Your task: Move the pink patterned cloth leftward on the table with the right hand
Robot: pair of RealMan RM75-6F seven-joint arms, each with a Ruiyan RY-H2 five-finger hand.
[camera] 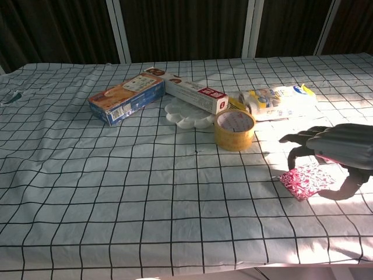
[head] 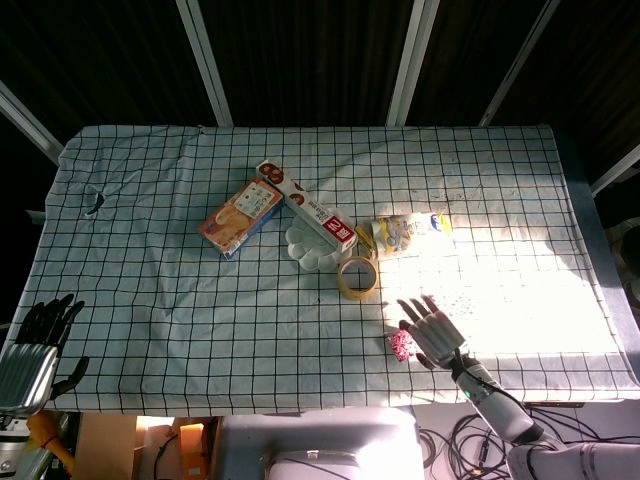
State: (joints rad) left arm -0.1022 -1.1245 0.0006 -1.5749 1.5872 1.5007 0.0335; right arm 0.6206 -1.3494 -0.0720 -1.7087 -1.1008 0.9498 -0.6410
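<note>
The pink patterned cloth (head: 402, 344) (camera: 305, 180) lies flat on the checked tablecloth near the front edge, right of centre. My right hand (head: 433, 334) (camera: 333, 145) is over its right part, fingers spread and curved down, thumb (camera: 345, 189) low beside the cloth's right edge. The hand covers part of the cloth, and it appears to hold the cloth against the table. My left hand (head: 36, 346) is held above the table's front left corner, fingers apart, holding nothing; the chest view does not show it.
A roll of tape (head: 357, 276) (camera: 234, 129) stands just behind and left of the cloth. Further back are a white flower-shaped dish (camera: 187, 113), a long box (camera: 186, 89), an orange box (camera: 125, 97) and a wipes pack (camera: 277, 98). Strong sunlight covers the right side.
</note>
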